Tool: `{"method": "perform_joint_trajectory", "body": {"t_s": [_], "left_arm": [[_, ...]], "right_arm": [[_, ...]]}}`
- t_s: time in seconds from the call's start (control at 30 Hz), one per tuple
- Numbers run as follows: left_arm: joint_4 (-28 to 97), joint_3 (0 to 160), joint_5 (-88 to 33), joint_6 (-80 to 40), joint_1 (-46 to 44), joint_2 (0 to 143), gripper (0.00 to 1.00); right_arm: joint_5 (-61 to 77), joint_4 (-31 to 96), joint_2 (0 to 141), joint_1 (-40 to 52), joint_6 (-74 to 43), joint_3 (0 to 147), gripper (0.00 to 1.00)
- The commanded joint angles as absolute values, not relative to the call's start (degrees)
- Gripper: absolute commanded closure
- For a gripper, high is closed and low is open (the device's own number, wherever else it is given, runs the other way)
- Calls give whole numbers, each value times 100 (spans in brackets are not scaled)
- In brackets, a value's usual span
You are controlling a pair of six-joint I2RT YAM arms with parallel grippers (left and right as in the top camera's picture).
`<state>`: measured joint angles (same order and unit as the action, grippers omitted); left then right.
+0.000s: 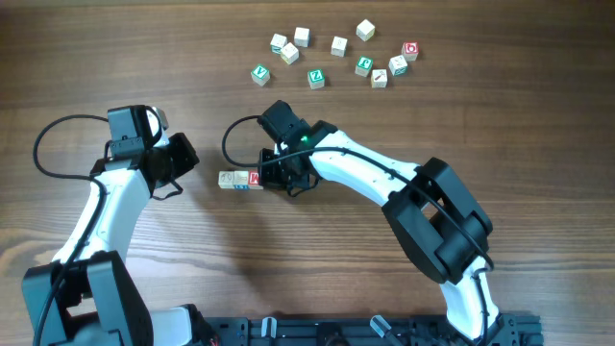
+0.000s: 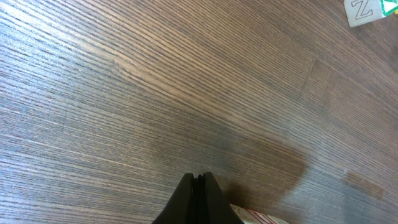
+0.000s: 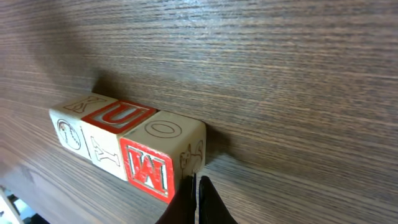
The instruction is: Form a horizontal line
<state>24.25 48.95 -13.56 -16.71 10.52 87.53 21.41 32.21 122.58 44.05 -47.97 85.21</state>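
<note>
Closed right claw (image 3: pixel 196 184) beside M cube (image 3: pixel 149 163), illegible overhead.

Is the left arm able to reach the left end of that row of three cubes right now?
Probably yes. Only bare table lies between the left gripper and the row of three cubes; the right gripper sits at its opposite end. That left gripper is shut, though.

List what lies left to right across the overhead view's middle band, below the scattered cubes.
Left gripper, jaws shut → row of three small pale wooden letter cubes → right gripper, jaws shut at the row's right end → right arm's white link.
</note>
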Motion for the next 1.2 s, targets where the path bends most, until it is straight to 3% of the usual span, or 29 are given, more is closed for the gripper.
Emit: {"method": "perform_joint_trajectory", "body": {"t_s": [0.0,0.5,0.77,0.97,1.17], "left_arm": [[2429,4995,-1404,-1715,1072,8672,96],[2493,4995,-1522,-1671,1072,8582,96],[2714,4995,-1815,-1076,556,6665,96],[3374,4995,-1793,-1044,-121,4960,96],[4134,4993,-1710,-878,-209,3280,96]], "right_arm": [[2303,3203,12291,4407,-4801,8503,96],[639,4139,11815,3922,-4755,8506,96],[-1546,5610,9843,3022,-4757,8506,96],[-1809,6469,8490,2788,-4818,8506,95],[-2709,7393,6945,2788,-5304,8506,96]]}}
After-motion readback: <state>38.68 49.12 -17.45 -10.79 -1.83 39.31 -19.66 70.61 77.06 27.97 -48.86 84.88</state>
